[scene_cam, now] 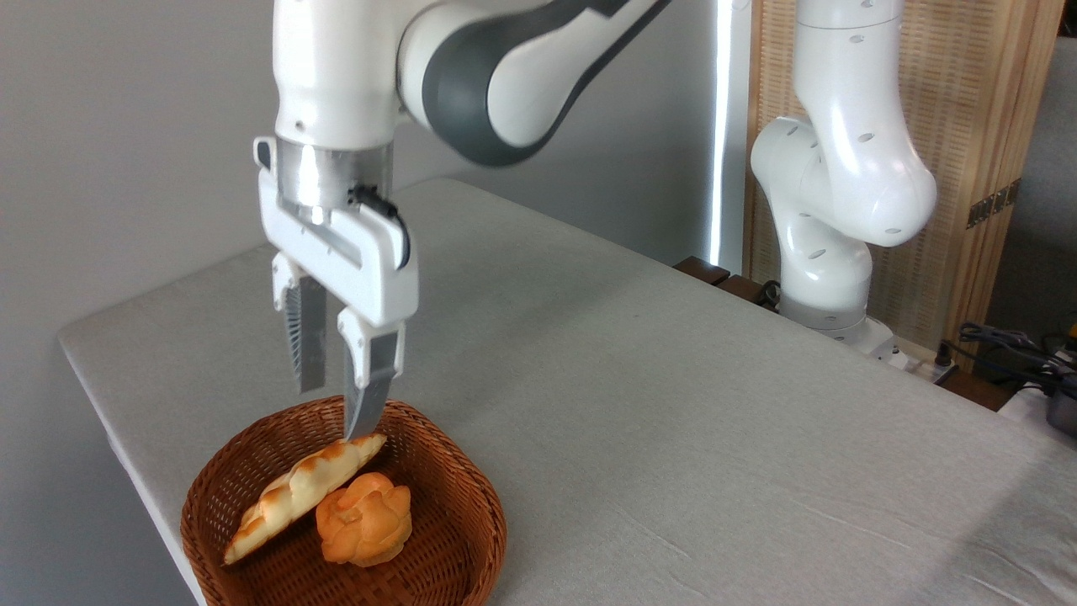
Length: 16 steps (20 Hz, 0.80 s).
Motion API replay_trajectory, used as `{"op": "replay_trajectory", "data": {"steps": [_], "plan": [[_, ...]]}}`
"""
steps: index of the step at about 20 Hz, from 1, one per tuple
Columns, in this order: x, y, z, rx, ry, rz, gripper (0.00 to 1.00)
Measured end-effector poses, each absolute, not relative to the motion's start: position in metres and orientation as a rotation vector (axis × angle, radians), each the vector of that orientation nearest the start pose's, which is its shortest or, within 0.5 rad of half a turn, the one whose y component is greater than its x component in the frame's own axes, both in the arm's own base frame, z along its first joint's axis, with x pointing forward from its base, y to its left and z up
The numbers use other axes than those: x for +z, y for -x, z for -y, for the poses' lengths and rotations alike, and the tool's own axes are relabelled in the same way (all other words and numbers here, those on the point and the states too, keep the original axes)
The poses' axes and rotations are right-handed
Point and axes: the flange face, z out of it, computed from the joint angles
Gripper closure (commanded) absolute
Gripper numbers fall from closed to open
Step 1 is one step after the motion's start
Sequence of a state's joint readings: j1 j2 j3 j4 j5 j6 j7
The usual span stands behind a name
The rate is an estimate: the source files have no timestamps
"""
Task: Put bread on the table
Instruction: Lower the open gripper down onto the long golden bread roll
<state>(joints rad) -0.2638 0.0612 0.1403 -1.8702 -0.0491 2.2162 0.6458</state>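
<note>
Lying in basket (471, 505), scalloped, toasted-edged bread (299, 492)

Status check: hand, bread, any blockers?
Hand open above basket, both fingers still above the bread. Bread not lifted, in basket. Rose bun right beside it.

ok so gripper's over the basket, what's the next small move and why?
Probably ease straight down a touch, then close. The gripper is open above the basket, its front finger tip still above the upper end of the bread, which is not yet between the fingers. The orange bun beside it looks clear.
</note>
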Motion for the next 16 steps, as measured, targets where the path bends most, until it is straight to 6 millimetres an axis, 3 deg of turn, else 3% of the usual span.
{"op": "replay_trajectory", "data": {"steps": [7,16], "plan": [[0.473,-0.627,0.082,-0.58,2.798,-1.093,0.0],[0.431,-0.644,0.088,-0.607,2.772,-1.092,0.0]]}}
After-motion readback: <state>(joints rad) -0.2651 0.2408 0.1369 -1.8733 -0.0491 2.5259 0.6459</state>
